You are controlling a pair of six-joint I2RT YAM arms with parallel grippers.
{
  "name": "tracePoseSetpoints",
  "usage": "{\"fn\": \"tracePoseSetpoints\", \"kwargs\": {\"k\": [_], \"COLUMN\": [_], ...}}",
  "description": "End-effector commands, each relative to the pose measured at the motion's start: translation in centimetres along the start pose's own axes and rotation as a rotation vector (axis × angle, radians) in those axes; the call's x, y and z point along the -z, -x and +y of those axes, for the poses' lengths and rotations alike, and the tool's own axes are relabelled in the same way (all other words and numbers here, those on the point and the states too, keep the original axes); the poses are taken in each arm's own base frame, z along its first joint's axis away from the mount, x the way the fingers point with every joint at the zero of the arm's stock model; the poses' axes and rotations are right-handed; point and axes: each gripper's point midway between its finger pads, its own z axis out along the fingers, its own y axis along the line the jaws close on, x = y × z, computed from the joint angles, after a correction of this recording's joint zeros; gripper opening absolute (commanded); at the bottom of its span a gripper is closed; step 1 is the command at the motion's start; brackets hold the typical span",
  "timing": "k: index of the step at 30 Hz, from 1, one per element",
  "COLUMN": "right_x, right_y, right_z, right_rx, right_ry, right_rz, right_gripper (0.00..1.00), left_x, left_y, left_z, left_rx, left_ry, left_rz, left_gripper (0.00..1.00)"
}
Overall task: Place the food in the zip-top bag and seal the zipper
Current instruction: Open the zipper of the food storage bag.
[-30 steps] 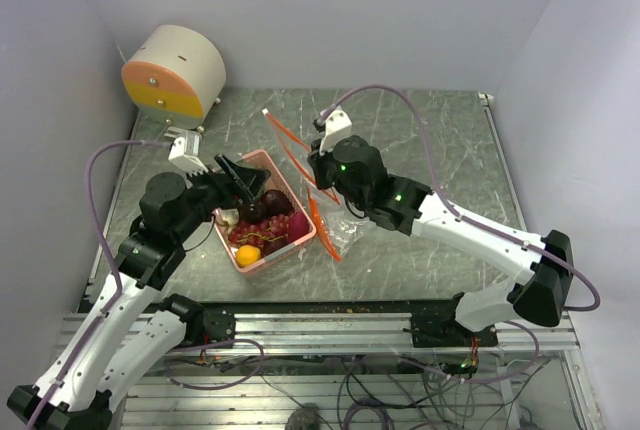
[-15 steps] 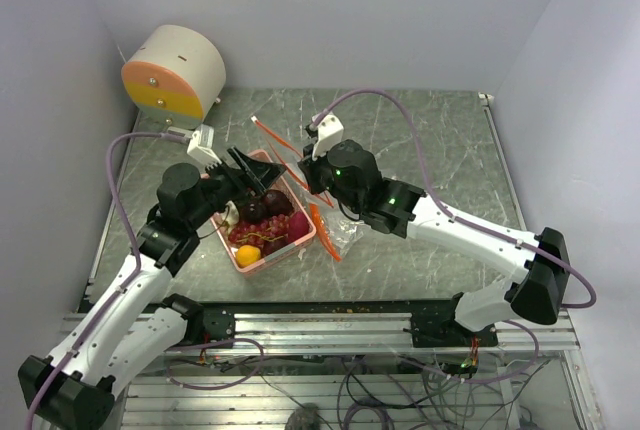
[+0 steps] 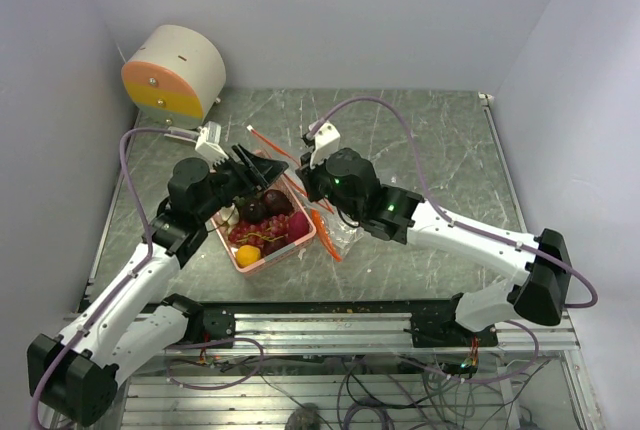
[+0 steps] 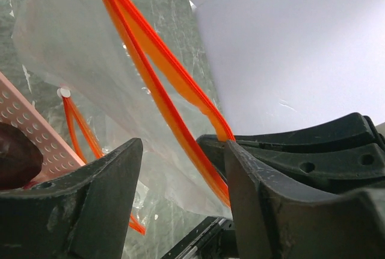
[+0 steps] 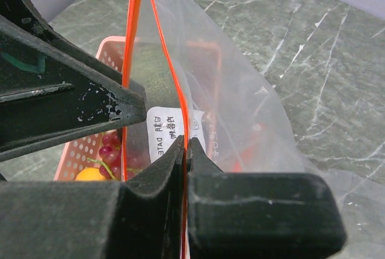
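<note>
zip-top bag (image 3: pixel 345 238): clear crinkly plastic, ctr of top view, just R of pink basket (image 3: pixel 282 254). Lower end crumpled on table; mouth end raised, reaching twd upper left by basket's far end. White date label on one side. zipper (image 3: pixel 320 224): thin orange-red strip along mouth, two halves spread apart, unsealed. Food all in basket: large dark round fruits (image 3: pixel 268 208) mid, red grapes (image 3: pixel 256 236) below them, orange-yellow fruit (image 3: pixel 247 255) at bottom corner, whitish bulb (image 3: pixel 229 217) at left side, magenta pc (image 3: pixel 298 225) at right side.
</note>
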Motion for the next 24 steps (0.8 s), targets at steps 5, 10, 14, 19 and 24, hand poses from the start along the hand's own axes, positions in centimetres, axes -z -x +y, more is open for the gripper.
{"fn": "tracePoseSetpoints", "kwargs": {"k": [5, 10, 14, 19, 24], "right_x": [0.9, 1.1, 1.3, 1.6, 1.8], "right_y": [1.7, 2.2, 2.4, 2.4, 2.6], "right_z": [-0.9, -0.1, 0.6, -0.1, -4.3], "right_rx": [-0.028, -0.037, -0.044, -0.041, 0.026], "right_ry": [-0.052, -0.006, 0.037, 0.002, -0.235], "right_rz": [-0.064, -0.077, -0.084, -0.095, -0.091], "right_gripper": [0.0, 0.0, 0.0, 0.0, 0.0], "left_x": [-0.2, -0.7, -1.6, -2.8, -2.4], "left_y": [-0.4, -0.8, -1.3, -2.0, -1.8], "left_z": [-0.2, 0.4, 1.0, 1.8, 2.0], "left_rx": [-0.011, -0.013, -0.01, -0.048, -0.136], "left_ry": [-0.037, -0.023, -0.015, 0.018, 0.095], "left_rz": [0.0, 0.005, 0.019, 0.044, 0.109], "left_gripper": [0.63, 0.56, 0.48, 0.25, 0.1]}}
